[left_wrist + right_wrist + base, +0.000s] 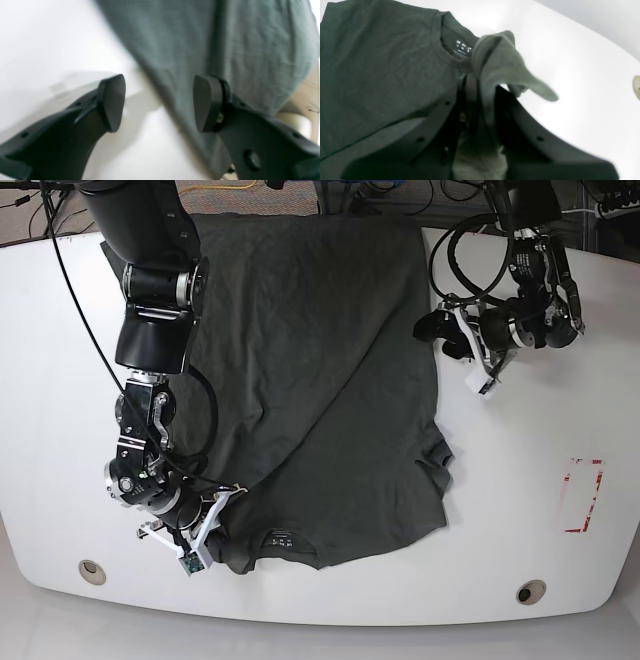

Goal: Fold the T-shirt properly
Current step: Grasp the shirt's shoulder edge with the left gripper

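Cloth from the T-shirt [382, 65] is pinched between the closed jaws of the right gripper [480, 105], a bunched sleeve or shoulder fold sticking out past its tips just beside the collar [450, 52], probably so that this side can be drawn over the body as a fold. Off at the opposite long edge, the left gripper [160, 102] hangs with its jaws spread and nothing between them, the hem running under and just past one fingertip [207, 102], seemingly free to regrip. Most of the shirt lies spread flat on the white table [520, 510] between both grippers.
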{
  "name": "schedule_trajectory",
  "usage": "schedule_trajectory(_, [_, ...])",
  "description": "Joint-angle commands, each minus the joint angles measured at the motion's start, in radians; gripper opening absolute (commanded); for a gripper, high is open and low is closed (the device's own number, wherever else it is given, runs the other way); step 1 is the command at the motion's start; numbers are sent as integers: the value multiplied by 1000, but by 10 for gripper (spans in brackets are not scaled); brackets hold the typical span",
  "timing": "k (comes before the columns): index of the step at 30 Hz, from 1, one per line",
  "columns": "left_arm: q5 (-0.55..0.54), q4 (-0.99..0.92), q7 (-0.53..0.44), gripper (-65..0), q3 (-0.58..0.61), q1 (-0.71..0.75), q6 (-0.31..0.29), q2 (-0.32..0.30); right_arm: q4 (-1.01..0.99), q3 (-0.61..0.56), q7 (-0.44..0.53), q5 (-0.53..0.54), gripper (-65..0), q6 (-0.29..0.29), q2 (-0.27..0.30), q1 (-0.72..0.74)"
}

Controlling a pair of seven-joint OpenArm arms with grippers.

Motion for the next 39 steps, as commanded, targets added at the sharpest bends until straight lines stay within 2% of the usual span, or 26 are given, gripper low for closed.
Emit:
schedule_trajectory(1, [63,-5,61,-246,33,11,7,20,17,1,28,13,-650,-4,3,37])
schedule_trajectory(12, [65,-8,35,-257,118,11,9,42,17,1,28,13,-650,-4,3,35])
schedule_trajectory(14, [65,-9,20,-303,116,11,9,42,17,1,28,13,-650,-4,3,35])
schedule_trajectory(20, [66,-12,-26,-589,116,13,9,35,17,1,28,13,-650,-4,4,27])
schedule_trajectory(22, [66,-12,-31,-626,116,13,9,34,19,1,28,13,-650,-4,4,27])
schedule_trajectory(32, [65,18,-79,-633,110,13,9,32,23,1,28,13,-650,-4,4,24])
schedule_trajectory(35, [65,66,-100,-633,110,13,9,9,34,1,28,13,-650,-4,3,23])
schedule_trajectory(37, [66,101,-112,-633,110,13,18,6,48,1,23,13,-650,-4,1,23])
schedule_trajectory(39, [66,142,-134,-633,110,13,53,-1,68,1,22,13,-650,-4,1,23])
